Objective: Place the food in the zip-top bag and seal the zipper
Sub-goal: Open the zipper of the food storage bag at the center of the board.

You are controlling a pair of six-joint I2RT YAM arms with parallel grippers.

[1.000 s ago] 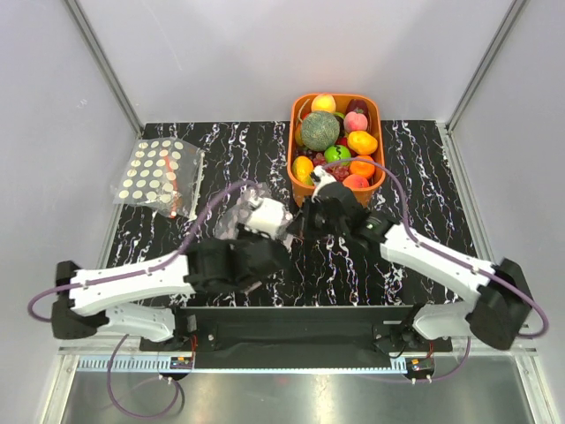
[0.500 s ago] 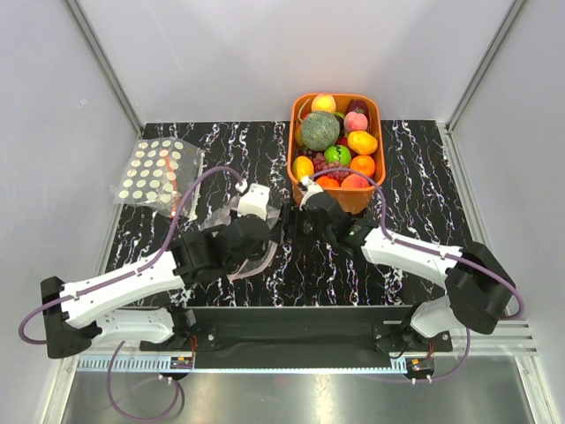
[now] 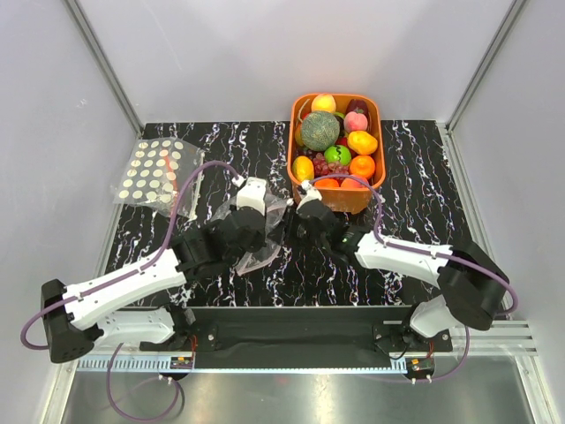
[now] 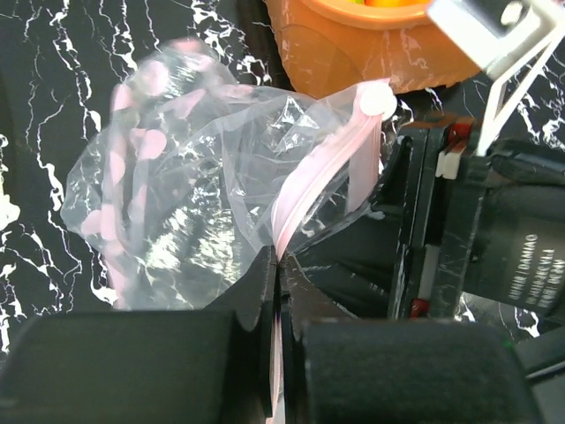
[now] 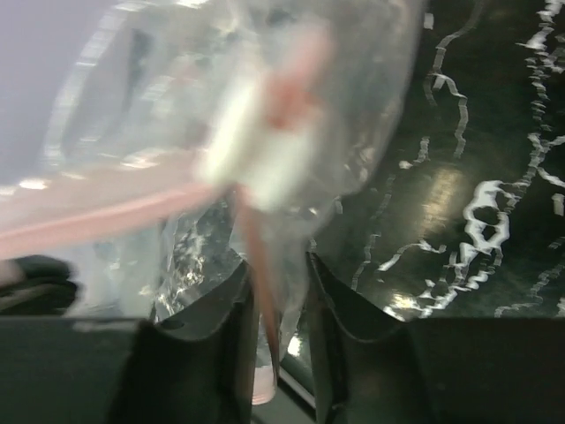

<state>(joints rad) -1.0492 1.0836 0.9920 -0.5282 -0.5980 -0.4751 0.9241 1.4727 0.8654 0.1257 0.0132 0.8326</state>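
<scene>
The zip-top bag [image 3: 263, 252] is clear with pink dots and hangs crumpled between my two grippers, just in front of the basket. In the left wrist view the bag [image 4: 177, 177] bulges to the left, with no food showing inside. My left gripper [image 4: 278, 265] is shut on the pink zipper [image 4: 309, 190]. My right gripper [image 5: 276, 265] is open, with the zipper's end [image 5: 260, 265] and some film between its jaws. A white end piece [image 5: 256, 146] sits on the strip. The food [image 3: 320, 130], several toy fruits, lies in the orange basket [image 3: 378, 146].
A second clear bag with cream dots [image 3: 157, 175] lies at the back left of the black marbled table [image 3: 424, 212]. The orange basket's wall [image 4: 353, 53] is close behind the bag. Grey walls enclose the table on three sides.
My right gripper has moved left, off the basket's front edge, onto the bag's mouth. My left gripper has carried the bag forward.
</scene>
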